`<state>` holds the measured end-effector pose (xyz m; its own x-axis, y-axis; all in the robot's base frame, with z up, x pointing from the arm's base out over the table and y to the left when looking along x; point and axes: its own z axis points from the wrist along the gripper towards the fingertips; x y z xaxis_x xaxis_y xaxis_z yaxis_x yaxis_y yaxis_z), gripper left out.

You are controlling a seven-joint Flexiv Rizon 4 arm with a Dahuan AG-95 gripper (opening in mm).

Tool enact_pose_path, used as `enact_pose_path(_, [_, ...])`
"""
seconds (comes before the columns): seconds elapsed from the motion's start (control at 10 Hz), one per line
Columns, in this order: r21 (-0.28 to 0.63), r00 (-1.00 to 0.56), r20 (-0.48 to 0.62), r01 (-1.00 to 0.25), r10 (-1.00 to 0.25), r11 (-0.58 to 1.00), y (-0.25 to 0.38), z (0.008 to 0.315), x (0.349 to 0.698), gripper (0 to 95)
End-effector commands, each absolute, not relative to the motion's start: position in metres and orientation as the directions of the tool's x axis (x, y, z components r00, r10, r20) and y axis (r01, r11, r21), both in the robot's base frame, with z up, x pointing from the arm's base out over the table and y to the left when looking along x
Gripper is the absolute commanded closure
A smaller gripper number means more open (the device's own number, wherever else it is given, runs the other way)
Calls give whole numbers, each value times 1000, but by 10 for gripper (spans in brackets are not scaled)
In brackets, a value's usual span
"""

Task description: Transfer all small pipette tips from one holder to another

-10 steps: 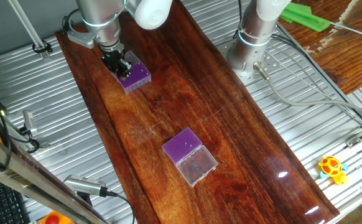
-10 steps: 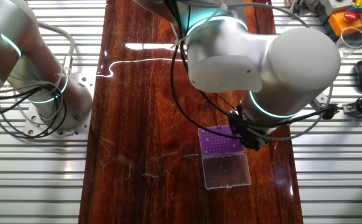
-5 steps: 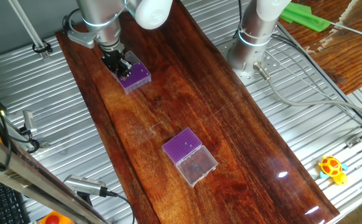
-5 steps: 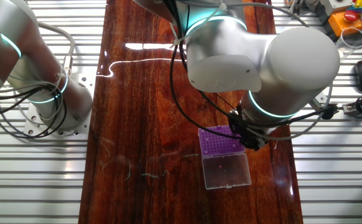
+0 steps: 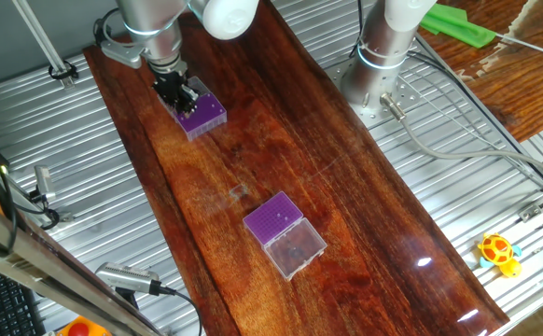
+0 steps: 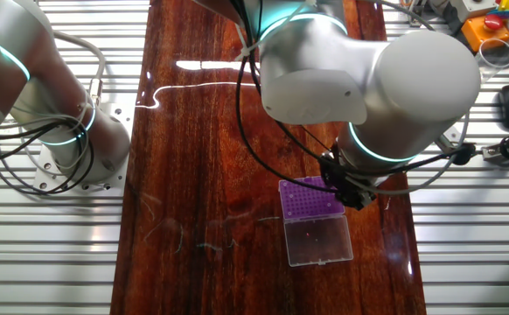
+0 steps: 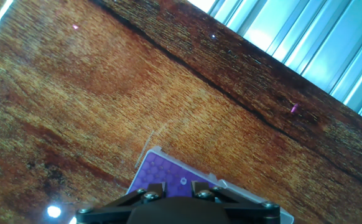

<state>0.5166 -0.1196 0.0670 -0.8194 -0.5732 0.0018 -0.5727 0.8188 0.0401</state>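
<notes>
A purple tip holder (image 5: 206, 114) sits at the far left of the wooden table. My gripper (image 5: 180, 93) hangs just above its left edge. In the other fixed view the gripper (image 6: 352, 190) is at the right edge of this holder (image 6: 307, 199), whose clear lid (image 6: 319, 239) lies open beside it. In the hand view the holder (image 7: 168, 176) fills the bottom edge, with one small white tip (image 7: 183, 181) showing between my dark fingers (image 7: 148, 189). The jaws stand a narrow gap apart. A second purple holder (image 5: 274, 218) with a clear lid sits mid-table.
A second robot's base (image 5: 376, 70) stands on the metal slats at the far right of the table. It also shows in the other fixed view (image 6: 62, 144). A yellow toy (image 5: 498, 252) lies off the table. Cables run over the slats.
My arm has risen slightly above the far holder. The holders have not moved.
</notes>
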Motion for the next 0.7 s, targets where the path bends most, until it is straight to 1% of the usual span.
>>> enact_pose_path(0.1, [36,-820,3,-571,-572,820,-121,62,519,760])
enact_pose_path(0.6, [32,-819,1,-573,-573,819,-122,56,521,760])
enact_pose_path(0.7, [33,-820,0,-572,-572,820,-122,55,521,950])
